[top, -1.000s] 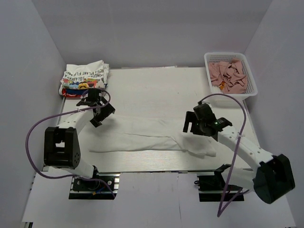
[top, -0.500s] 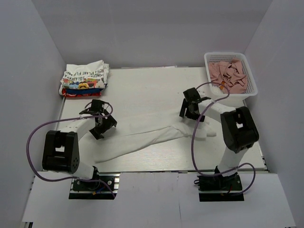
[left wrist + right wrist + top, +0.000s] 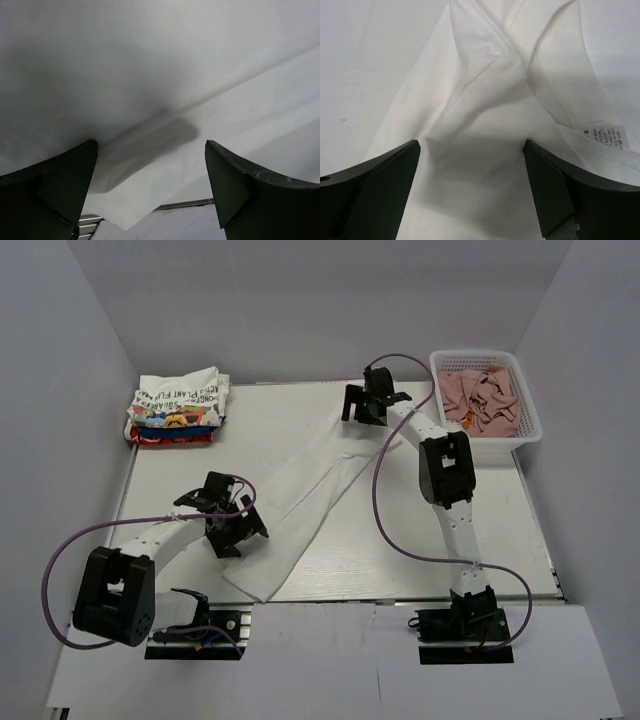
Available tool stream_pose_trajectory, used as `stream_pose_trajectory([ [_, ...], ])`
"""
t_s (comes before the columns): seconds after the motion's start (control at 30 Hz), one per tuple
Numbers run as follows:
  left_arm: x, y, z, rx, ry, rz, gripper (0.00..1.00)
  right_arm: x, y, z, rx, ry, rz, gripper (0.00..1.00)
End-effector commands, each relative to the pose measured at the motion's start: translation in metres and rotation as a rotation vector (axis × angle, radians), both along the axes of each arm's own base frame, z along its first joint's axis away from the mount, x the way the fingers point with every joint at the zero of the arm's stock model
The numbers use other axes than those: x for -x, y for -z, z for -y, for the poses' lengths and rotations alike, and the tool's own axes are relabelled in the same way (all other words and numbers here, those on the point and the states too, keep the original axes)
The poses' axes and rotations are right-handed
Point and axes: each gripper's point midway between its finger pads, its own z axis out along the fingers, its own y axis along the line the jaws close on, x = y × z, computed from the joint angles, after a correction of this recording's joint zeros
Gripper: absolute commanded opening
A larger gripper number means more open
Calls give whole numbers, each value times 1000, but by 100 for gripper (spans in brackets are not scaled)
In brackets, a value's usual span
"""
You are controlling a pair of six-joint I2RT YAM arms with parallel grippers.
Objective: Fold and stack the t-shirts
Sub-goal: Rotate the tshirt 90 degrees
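Plain white cotton t-shirt (image 3: 310,490), folded long, a gripper over each end

It lies diagonally: near end under my left gripper (image 3: 238,530), collar end under my right gripper (image 3: 365,410). Both stand with jaws spread wide, cloth directly beneath, nothing pinched.

Soft matt cloth t-shirt (image 3: 300,508), smooth table (image 3: 400,530)

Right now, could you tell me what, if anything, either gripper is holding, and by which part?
Nothing is held. The left gripper and right gripper stand wide open over the plain white t-shirt, the right at its collar.
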Motion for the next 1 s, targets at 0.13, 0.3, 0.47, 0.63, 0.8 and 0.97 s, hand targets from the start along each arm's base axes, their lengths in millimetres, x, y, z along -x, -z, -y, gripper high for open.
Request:
stream_pose_trajectory([
  [0.13,98,44,21,48,152,-313,100,-3,11,-72,-317,-231,0,90],
  [0.3,108,44,62,145,291,-294,100,6,41,-114,-400,-280,-65,90],
  [0.47,94,35,119,165,509,-252,100,-20,18,-126,-452,-241,64,90],
  [0.63,107,44,159,164,658,-307,100,-37,13,-120,-446,-178,111,90],
  [0.8,84,12,186,81,740,-111,100,-43,0,-116,-405,-198,159,90],
  [0.97,66,-28,195,37,781,65,100,-24,-62,-117,-340,-330,222,90],
])
